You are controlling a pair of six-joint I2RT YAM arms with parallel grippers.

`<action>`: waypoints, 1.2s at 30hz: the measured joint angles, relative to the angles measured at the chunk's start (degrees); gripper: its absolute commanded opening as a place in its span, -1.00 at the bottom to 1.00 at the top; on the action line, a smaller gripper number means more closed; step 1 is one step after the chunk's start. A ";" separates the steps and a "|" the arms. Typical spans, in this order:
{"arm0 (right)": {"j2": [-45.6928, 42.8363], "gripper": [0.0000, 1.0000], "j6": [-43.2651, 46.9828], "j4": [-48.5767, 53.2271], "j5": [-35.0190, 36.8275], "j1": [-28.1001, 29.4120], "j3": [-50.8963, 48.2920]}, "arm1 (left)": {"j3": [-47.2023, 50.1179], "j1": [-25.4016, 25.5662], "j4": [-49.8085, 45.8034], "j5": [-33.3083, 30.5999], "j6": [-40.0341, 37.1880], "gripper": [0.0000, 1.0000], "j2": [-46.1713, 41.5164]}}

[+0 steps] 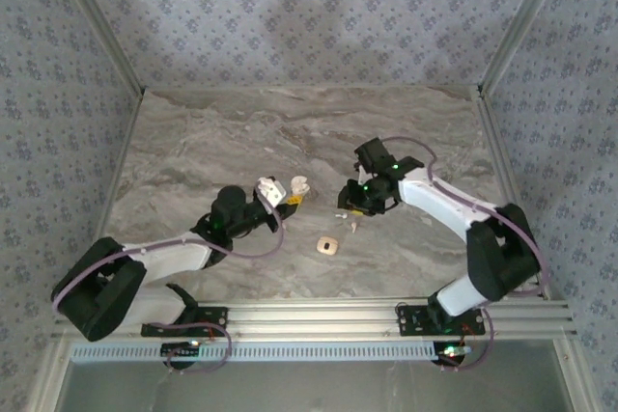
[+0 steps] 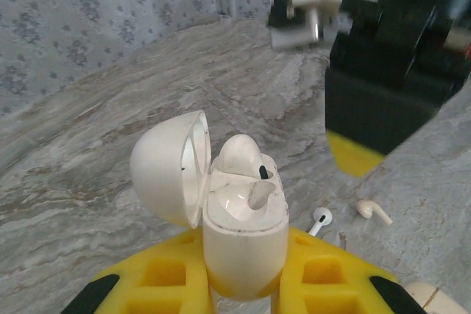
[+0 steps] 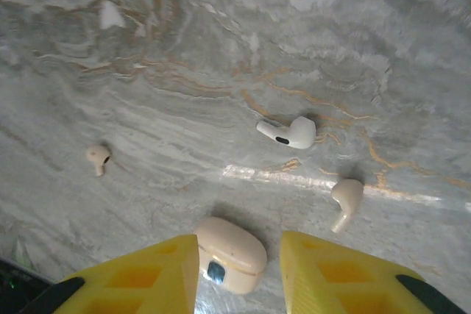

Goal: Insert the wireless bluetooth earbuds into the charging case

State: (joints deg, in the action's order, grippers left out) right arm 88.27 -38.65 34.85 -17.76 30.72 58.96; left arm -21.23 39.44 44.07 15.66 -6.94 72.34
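My left gripper [image 2: 243, 284] is shut on the white charging case [image 2: 243, 233], held upright with its lid [image 2: 173, 167] swung open to the left. One white earbud [image 2: 239, 154] sits in the far socket; the near socket is empty. On the marble lie a white earbud [image 3: 288, 132], a beige earbud [image 3: 344, 200] and a smaller beige earbud [image 3: 98, 157]. My right gripper [image 3: 239, 237] hangs open low over the table, just behind the first two. In the top view the left gripper [image 1: 275, 195] and right gripper [image 1: 359, 207] face each other mid-table.
A tan rounded-square closed case [image 3: 229, 254] lies on the table between my right fingers, with a gap to the right finger. It is also in the top view [image 1: 328, 245]. A small white piece [image 3: 110, 14] lies farther off. Walls enclose the marble table [image 1: 193, 142].
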 measured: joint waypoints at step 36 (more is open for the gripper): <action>18.78 -0.19 10.88 13.27 9.57 1.64 20.76 | 2.25 -1.57 -2.36 -3.28 0.17 -0.79 -4.11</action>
State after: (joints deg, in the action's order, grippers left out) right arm 107.04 -27.77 48.12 -8.19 32.36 79.72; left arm -18.98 37.87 41.71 12.38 -6.76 68.23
